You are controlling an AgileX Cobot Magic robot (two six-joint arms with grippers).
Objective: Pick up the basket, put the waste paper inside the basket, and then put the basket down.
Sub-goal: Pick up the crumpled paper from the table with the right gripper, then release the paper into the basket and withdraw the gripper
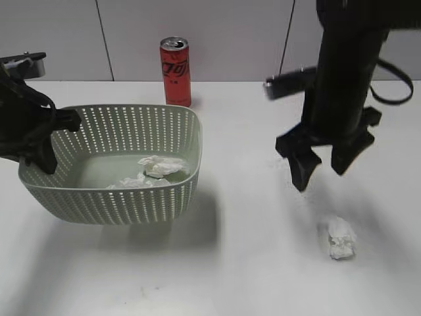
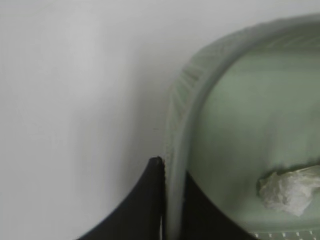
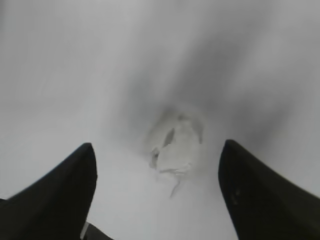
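The pale green basket hangs tilted above the table at the left, its left rim pinched by my left gripper. In the left wrist view the gripper is shut on the basket's rim. Two wads of waste paper lie inside it; one shows in the left wrist view. A third wad of waste paper lies on the table at the right. My right gripper hangs open and empty above it, and the wad sits between and beyond the open fingers.
A red drink can stands upright at the back, behind the basket's far right corner. The white table extends to a grey wall at the back.
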